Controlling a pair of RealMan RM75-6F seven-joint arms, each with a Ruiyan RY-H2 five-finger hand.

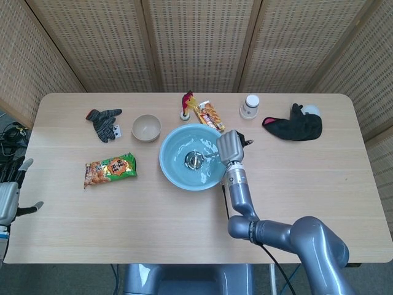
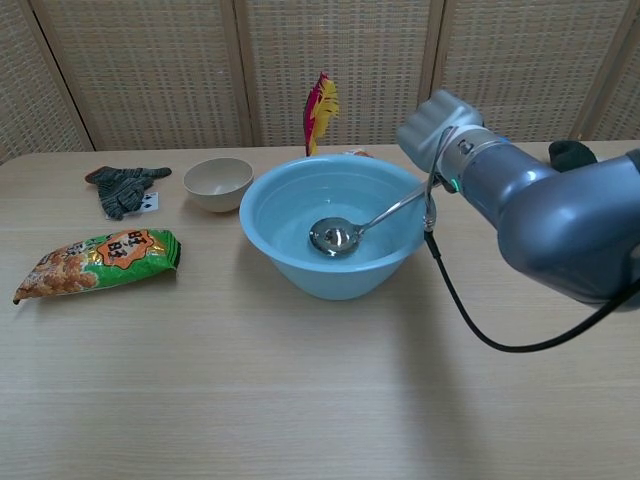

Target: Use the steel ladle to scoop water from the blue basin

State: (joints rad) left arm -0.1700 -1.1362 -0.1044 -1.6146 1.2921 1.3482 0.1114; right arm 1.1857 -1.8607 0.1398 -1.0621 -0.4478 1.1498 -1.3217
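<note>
While right hand point(image 2: 437, 118) grips ladle point(image 2: 336, 236), its cup low in basin point(image 2: 290, 270), scooping underway; next: level cup, lift slowly

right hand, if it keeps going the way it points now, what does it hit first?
Probably the wicker screen behind the table: the right hand points nearly level towards it and holds the steel ladle aimed down-left into the blue basin. Depth unclear.
</note>
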